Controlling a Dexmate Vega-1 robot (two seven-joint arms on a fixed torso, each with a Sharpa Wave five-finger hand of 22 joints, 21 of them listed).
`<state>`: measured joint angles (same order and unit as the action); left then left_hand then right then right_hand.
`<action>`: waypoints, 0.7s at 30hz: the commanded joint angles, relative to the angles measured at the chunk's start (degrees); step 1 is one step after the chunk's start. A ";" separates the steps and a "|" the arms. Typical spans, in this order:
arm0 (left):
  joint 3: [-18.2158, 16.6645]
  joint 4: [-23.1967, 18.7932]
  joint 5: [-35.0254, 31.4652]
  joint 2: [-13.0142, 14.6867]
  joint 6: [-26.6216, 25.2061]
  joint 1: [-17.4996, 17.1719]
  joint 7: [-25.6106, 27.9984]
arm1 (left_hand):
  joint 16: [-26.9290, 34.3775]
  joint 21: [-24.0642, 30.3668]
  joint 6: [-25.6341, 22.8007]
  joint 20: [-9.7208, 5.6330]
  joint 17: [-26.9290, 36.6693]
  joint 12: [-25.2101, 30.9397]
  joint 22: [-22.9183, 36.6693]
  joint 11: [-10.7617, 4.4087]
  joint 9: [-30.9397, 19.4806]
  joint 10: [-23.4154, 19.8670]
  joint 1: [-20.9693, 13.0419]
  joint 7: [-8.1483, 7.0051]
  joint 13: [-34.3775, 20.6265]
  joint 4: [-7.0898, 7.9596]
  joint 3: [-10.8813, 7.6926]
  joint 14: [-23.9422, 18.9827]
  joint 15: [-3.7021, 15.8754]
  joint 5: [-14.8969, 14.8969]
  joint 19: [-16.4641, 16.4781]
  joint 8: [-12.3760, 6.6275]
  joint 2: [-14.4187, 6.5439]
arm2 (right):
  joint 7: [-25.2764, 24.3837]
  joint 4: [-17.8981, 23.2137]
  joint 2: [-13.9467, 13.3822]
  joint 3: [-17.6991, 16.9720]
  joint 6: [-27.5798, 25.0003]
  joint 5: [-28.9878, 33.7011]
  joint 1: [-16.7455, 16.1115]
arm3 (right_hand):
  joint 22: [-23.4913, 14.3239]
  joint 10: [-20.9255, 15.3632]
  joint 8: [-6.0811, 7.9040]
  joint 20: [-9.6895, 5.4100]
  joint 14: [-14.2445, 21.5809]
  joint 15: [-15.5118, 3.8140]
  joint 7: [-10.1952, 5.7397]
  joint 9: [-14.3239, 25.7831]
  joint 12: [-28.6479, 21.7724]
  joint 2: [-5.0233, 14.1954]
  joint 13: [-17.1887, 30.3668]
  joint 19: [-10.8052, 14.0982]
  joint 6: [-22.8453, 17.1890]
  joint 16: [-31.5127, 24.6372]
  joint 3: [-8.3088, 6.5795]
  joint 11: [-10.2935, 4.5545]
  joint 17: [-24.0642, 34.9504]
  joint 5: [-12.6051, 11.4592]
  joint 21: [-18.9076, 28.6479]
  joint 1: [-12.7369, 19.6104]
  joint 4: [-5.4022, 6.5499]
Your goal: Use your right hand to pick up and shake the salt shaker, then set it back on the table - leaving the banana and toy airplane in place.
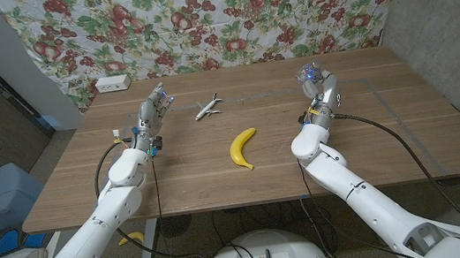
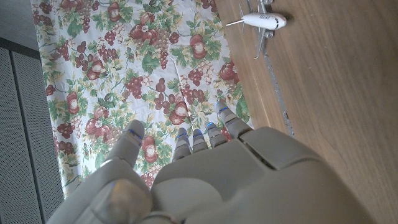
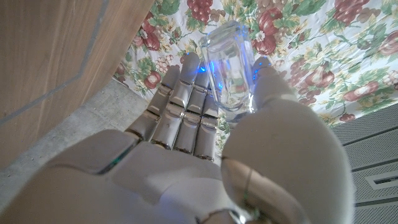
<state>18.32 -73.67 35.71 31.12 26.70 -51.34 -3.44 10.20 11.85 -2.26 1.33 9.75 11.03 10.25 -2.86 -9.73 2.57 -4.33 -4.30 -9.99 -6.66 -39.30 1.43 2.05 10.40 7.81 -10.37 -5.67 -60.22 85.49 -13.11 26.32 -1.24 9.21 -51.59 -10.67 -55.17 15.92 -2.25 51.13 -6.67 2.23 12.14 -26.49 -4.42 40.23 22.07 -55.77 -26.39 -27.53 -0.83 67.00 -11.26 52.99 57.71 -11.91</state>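
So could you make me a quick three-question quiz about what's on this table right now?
1. True or false: the right robot hand holds the shaker.
2. What lies nearest the banana? A) plane B) white box
3. Fill in: the left robot hand holds ____.

Key: 1 true; 2 A; 3 nothing.
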 commanded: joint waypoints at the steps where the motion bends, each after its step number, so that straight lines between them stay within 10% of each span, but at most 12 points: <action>1: 0.04 0.81 0.18 -0.05 0.07 0.58 -0.63 | 0.09 -0.05 -0.25 0.03 0.06 0.01 0.24 0.05 -0.24 -0.32 0.55 -0.05 -0.22 0.00 -0.35 -0.38 0.93 0.02 0.66 0.00 -2.60 | 6.81 3.64 -4.73 2.13 -4.93 -1.02 0.36 | 0.06 -7.58 0.26 -3.83 0.51 -6.00 -5.87 0.22 -0.11 6.79 0.22 -0.13 -5.99 0.05 -2.62 -7.54 0.19 -0.29 0.41 6.54 2.21; 21: 0.28 2.06 0.12 -0.53 -0.11 1.52 -0.66 | 0.05 -0.04 -0.24 0.03 0.06 -0.03 0.24 -0.01 -0.24 -0.21 0.54 -0.05 -0.22 -0.02 -0.34 -0.29 0.92 0.02 0.68 0.01 -2.58 | 20.39 8.77 -11.76 6.09 -16.84 -2.65 3.93 | 0.10 -7.70 0.20 -4.31 0.46 -6.19 -6.32 0.22 0.40 6.65 -0.15 -0.09 -6.32 0.43 -2.45 -7.85 -0.03 -0.07 0.84 6.75 2.12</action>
<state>18.46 -72.17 35.89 30.81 26.72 -50.25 -4.14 10.20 11.85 -2.26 1.33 9.73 11.03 10.25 -2.86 -9.72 2.58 -4.33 -4.30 -9.99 -6.66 -39.30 1.43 2.05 10.40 7.81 -10.37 -5.67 -44.59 92.80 -22.27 30.48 -13.57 7.12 -49.51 -10.38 -55.17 15.92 -2.25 51.31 -6.65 2.22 12.12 -26.09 -4.42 40.05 22.08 -55.77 -26.05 -27.53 -0.84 66.87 -11.25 53.43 57.71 -11.91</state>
